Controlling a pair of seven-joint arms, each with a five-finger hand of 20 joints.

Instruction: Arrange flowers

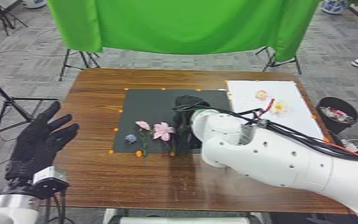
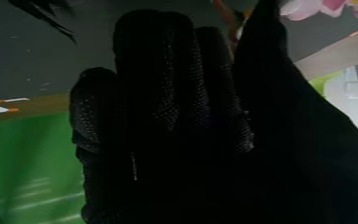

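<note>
My right hand [image 1: 183,124] is over the black mat [image 1: 149,100], just beside the large pink flower [image 1: 162,131]. A smaller pink flower [image 1: 143,125] and a bluish bud [image 1: 131,138] lie left of that bloom. Pale blooms [image 1: 280,107] lie on the white sheet [image 1: 246,89]. In the right wrist view the hand [image 2: 180,105] has curled fingers and is partly open, with pink petals [image 2: 331,7] beyond the thumb and a dark spiky thing [image 2: 47,16] off past the fingertips. My left hand [image 1: 39,142] is open beside the table's left edge.
The brown table [image 1: 167,185] has small orange markers around the mat and sheet. A dark bin [image 1: 337,114] stands off the right edge. Behind the table hangs a green cloth [image 1: 175,25], with stands at its sides.
</note>
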